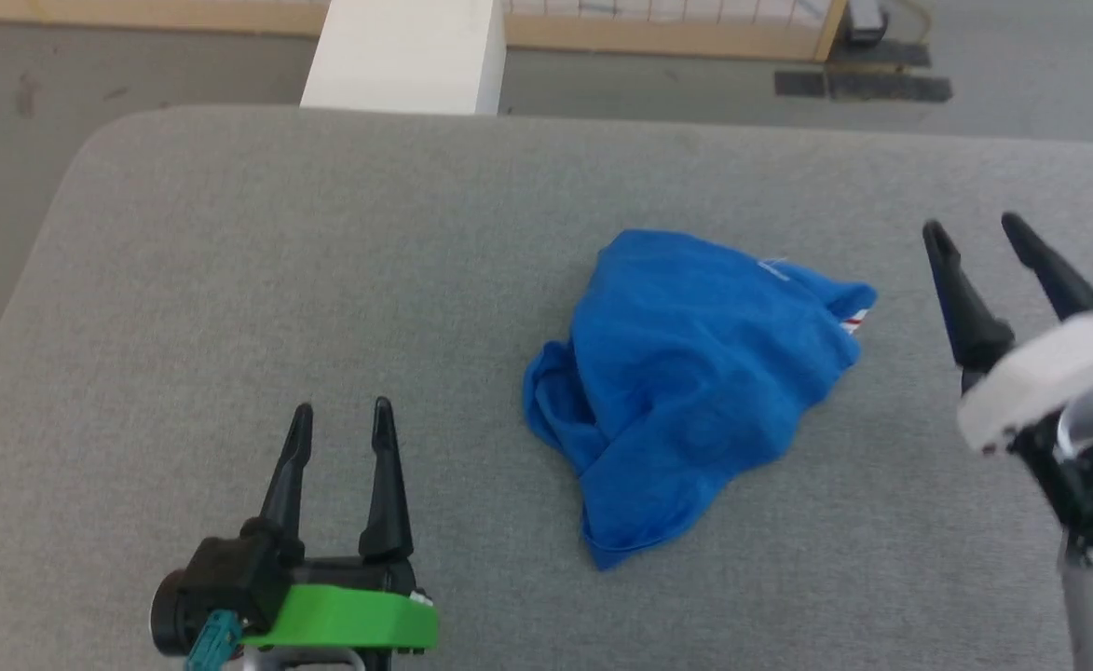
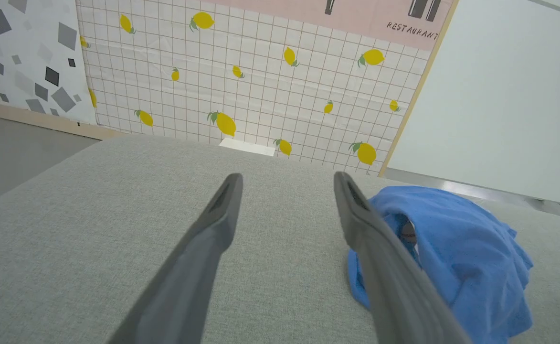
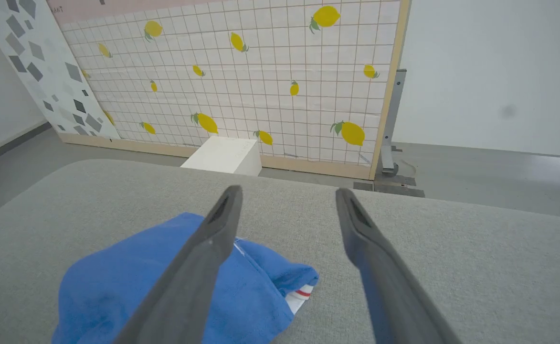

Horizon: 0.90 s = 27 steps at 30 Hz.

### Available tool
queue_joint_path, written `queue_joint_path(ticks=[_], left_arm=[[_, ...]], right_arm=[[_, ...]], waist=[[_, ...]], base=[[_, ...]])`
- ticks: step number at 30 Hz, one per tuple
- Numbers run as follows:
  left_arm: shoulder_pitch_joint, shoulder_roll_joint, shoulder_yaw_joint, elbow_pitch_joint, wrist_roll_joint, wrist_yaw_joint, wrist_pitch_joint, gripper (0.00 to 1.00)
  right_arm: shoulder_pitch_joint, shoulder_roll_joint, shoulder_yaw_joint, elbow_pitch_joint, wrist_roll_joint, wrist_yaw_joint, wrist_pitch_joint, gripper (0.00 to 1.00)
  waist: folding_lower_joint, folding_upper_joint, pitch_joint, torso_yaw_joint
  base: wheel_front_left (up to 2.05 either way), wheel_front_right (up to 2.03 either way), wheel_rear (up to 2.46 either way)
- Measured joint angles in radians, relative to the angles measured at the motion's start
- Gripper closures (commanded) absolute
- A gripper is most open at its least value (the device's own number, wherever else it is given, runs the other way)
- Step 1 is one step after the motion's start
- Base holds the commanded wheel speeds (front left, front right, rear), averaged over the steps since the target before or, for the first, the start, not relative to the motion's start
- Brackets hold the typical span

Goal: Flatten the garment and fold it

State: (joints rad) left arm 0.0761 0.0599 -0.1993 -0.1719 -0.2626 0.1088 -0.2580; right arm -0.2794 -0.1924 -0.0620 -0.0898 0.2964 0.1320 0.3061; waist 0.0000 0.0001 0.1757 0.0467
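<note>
1. My left gripper point(image 1: 342, 406) is low on my left. Its two dark fingers are spread apart with nothing between them, and they point away from me over bare cushion.
2. My right gripper point(image 1: 971, 224) is out on my right and leans inward. Its fingers are also apart and empty.
3. The garment point(image 1: 695, 373), a royal-blue T-shirt, lies crumpled in a rounded heap between my two grippers and touches neither. It is to the right of my left fingertips and slightly beyond them, and to the left of my right fingertips.
4. In my left wrist view the heap lies past my right-hand finger, which hides part of it. In my right wrist view it lies under and behind my left-hand finger.
5. A bit of white cloth with red stripes point(image 1: 852, 323) shows at the end of the heap nearest my right gripper. The rest of the heap is folds of blue.
6. The shirt rests on a grey fabric-covered surface point(image 1: 276, 233) with a rounded corner.
7. Beyond its far edge a white box point(image 1: 406, 56) stands on the floor in front of a gridded panel printed with lemons point(image 2: 260, 81).
</note>
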Motion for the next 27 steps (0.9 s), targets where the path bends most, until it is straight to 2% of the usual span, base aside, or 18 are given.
queue_joint_path(ticks=[5, 12, 16, 20, 21, 23, 24, 27], left_arm=[[-0.033, -0.005, -0.01, 0.011, 0.0, -0.008, 0.0, 0.0], [-0.084, -0.006, -0.048, 0.018, -0.012, -0.004, 0.0, 0.0], [-0.099, -0.007, -0.06, 0.028, -0.018, -0.002, 0.0, 0.0], [-0.105, -0.007, -0.067, 0.033, -0.022, 0.004, 0.0, 0.0], [-0.106, -0.007, -0.066, 0.033, -0.022, 0.007, 0.0, 0.0], [-0.109, -0.007, -0.065, 0.035, -0.022, 0.008, 0.0, 0.0], [-0.11, -0.007, -0.064, 0.037, -0.022, 0.008, 0.0, 0.0], [-0.113, -0.007, -0.061, 0.048, -0.022, 0.008, 0.0, 0.0]], right_arm=[[-0.112, -0.061, 0.062, 0.108, 0.081, 0.0, 0.157, 0.0], [-0.181, -0.164, 0.192, 0.229, 0.113, 0.0, 0.312, 0.0], [-0.188, -0.195, 0.234, 0.279, 0.124, 0.0, 0.323, 0.0], [-0.191, -0.197, 0.24, 0.319, 0.142, 0.0, 0.327, 0.0], [-0.191, -0.196, 0.239, 0.324, 0.145, 0.0, 0.327, 0.4], [-0.192, -0.195, 0.239, 0.327, 0.145, 0.0, 0.318, 0.87], [-0.193, -0.193, 0.236, 0.328, 0.145, 0.0, 0.309, 1.0], [-0.198, -0.188, 0.232, 0.332, 0.144, 0.0, 0.291, 1.0]], waist=[[0.0, 0.0, 0.051, 0.028], [0.0, 0.0, 0.117, 0.072], [0.0, 0.0, 0.148, 0.096], [0.0, 0.0, 0.17, 0.115], [0.0, 0.0, 0.174, 0.118], [0.0, 0.0, 0.181, 0.12], [0.0001, 0.0, 0.181, 0.119], [0.0, 0.0, 0.172, 0.115]], base=[[0.0, 0.0, 0.0], [0.0, 0.0, 0.0], [0.0, 0.0, 0.0], [0.0, 0.0, 0.0], [0.0, 0.0, 0.0], [0.0, 0.0, 0.0], [0.0, 0.0, 0.0], [0.0, 0.0, 0.0]])
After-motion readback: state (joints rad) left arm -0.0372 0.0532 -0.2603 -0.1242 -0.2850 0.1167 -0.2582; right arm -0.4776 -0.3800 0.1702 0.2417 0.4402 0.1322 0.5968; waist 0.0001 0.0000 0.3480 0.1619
